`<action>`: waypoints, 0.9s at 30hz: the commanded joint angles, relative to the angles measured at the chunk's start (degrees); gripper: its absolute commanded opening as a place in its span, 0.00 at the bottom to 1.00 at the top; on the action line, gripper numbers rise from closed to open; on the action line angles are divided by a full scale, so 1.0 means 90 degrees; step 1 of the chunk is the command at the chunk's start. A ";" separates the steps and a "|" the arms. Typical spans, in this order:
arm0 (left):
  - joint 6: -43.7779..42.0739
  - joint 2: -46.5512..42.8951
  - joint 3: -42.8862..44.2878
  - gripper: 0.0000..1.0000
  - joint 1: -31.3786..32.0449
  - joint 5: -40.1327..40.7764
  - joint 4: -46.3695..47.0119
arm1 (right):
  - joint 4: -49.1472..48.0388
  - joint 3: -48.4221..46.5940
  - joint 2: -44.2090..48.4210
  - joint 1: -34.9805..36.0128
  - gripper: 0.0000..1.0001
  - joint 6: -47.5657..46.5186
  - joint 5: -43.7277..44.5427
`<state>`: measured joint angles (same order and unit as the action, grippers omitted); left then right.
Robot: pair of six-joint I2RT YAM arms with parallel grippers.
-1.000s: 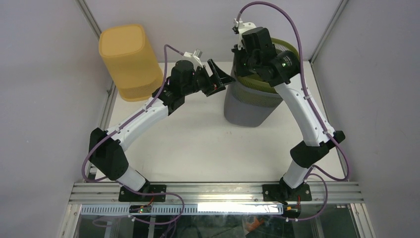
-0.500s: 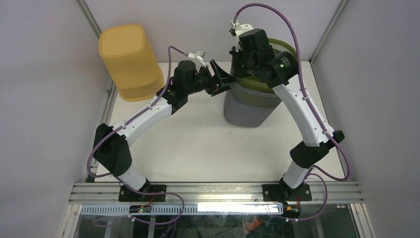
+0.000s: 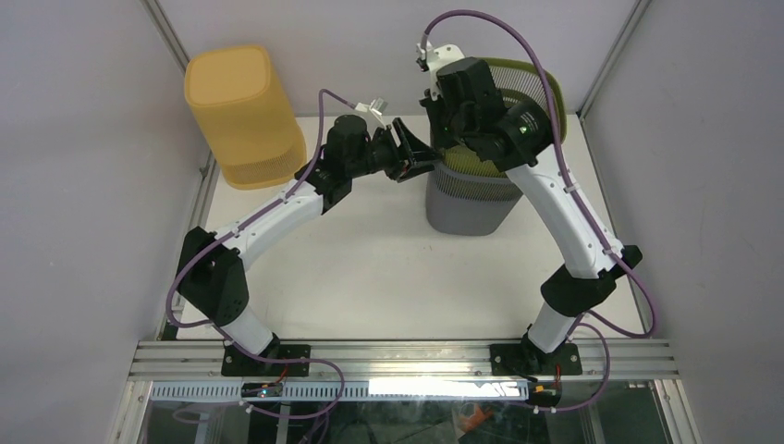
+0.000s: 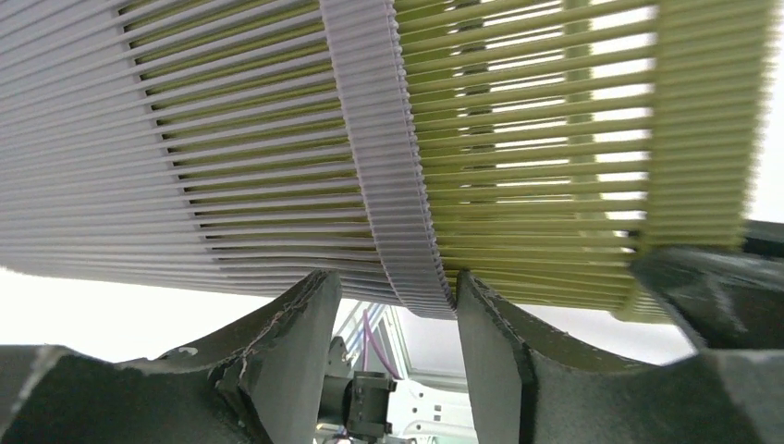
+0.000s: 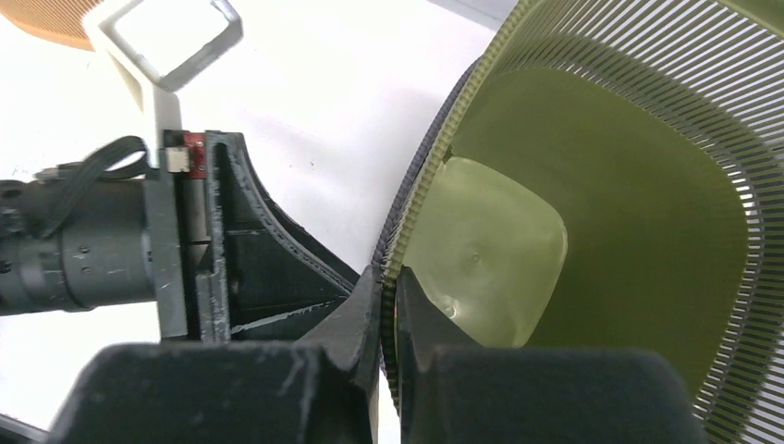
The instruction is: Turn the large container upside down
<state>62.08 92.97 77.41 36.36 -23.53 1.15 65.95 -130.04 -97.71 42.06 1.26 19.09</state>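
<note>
A grey slatted container (image 3: 471, 199) stands upright at the back middle of the table, with an olive-green slatted container (image 3: 534, 79) nested in it and partly raised out of it. My right gripper (image 3: 446, 118) is shut on the green container's left rim; in the right wrist view (image 5: 388, 289) the fingers pinch that rim, and the green inside (image 5: 638, 185) shows empty. My left gripper (image 3: 425, 153) is open at the grey container's upper left edge. In the left wrist view (image 4: 398, 296) its jaws stand either side of the grey rim band (image 4: 374, 139), next to the green slats (image 4: 555, 139).
An orange slatted container (image 3: 242, 116) stands upside down at the back left corner. Grey walls close in the table on the left, back and right. The arm bases sit on the metal rail (image 3: 407, 356) at the near edge.
My right gripper has risen with the green container, which now stands higher out of the grey one. My left gripper has stayed close to the grey rim.
</note>
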 commanded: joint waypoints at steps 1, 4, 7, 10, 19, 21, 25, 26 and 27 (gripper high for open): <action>0.0104 0.0235 -0.0186 0.51 0.0008 0.0163 0.0107 | -0.1588 -0.0760 0.0624 0.0519 0.00 -0.0328 -0.0085; 0.0113 0.0255 -0.0203 0.51 0.0013 0.0163 0.0104 | -0.1790 -0.1039 0.0634 0.0565 0.00 -0.0639 0.0182; 0.0113 0.0327 -0.0153 0.51 0.0013 0.0154 0.0107 | -0.2253 -0.1133 0.0817 0.0582 0.00 -0.1043 0.0245; 0.0141 0.0452 -0.0033 0.52 0.0009 0.0131 0.0107 | -0.2992 -0.0822 0.1244 0.0618 0.00 -0.1399 0.0166; 0.0151 0.1244 0.0837 0.52 0.0022 -0.0052 0.0156 | -0.4363 -0.0123 0.2186 0.0663 0.00 -0.1780 -0.0162; 0.0157 0.1452 0.1024 0.52 0.0046 -0.0110 0.0242 | -0.4489 -0.0040 0.2303 0.0658 0.00 -0.1785 -0.0180; 0.0109 0.1985 0.1545 0.52 0.0107 -0.0248 0.0437 | -0.4575 0.0096 0.2464 0.0664 0.00 -0.1783 -0.0086; 0.0120 0.2167 0.1809 0.52 0.0123 -0.0313 0.0490 | -0.4616 0.0155 0.2518 0.0663 0.00 -0.1776 -0.0071; 0.0118 0.2422 0.2064 0.52 0.0150 -0.0394 0.0547 | -0.4656 0.0217 0.2572 0.0663 0.00 -0.1771 -0.0067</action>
<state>64.03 107.92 89.76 36.42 -25.28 6.00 34.94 -129.25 -75.83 47.57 -12.73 20.53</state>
